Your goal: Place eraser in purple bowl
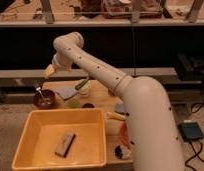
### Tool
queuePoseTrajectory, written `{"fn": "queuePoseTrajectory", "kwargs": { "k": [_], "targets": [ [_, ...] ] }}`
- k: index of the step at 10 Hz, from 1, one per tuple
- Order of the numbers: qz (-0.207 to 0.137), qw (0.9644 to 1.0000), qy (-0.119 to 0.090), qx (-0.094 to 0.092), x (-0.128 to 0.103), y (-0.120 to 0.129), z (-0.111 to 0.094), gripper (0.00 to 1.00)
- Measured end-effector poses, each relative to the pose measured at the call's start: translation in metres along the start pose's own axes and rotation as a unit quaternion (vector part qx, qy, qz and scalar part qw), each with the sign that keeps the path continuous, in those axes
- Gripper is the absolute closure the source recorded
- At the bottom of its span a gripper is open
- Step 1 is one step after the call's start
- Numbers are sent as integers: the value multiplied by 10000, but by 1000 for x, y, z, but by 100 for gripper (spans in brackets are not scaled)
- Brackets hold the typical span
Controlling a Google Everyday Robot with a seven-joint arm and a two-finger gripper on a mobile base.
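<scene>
The eraser (65,144), a tan oblong block with a dark side, lies on the floor of a yellow bin (30,130) at the front of the table. The purple bowl (45,99) stands on the table just beyond the bin's far left corner, with a metal utensil sticking up out of it. My gripper (49,71) hangs at the end of the white arm, above the purple bowl and slightly behind it. It is open and holds nothing. The eraser is well away from it.
A blue-grey sponge (67,92) lies right of the bowl. A small white cup (85,91) with a green item (82,83) on it stands near it. The arm's big white body (145,125) covers the table's right side. A black-and-white object (122,152) sits at the bin's right.
</scene>
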Motion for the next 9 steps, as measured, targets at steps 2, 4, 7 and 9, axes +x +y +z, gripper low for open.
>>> {"fn": "queuePoseTrajectory", "kwargs": {
  "k": [2, 4, 7, 9],
  "targets": [
    [437, 9974, -210, -541, -47, -17, -28, 20],
    [890, 9896, -544, -991, -83, -14, -57, 20],
    [1166, 9820, -793, -1254, -105, -11, -75, 20],
    [1234, 9812, -837, -1226, -104, -10, -73, 20]
  ]
}}
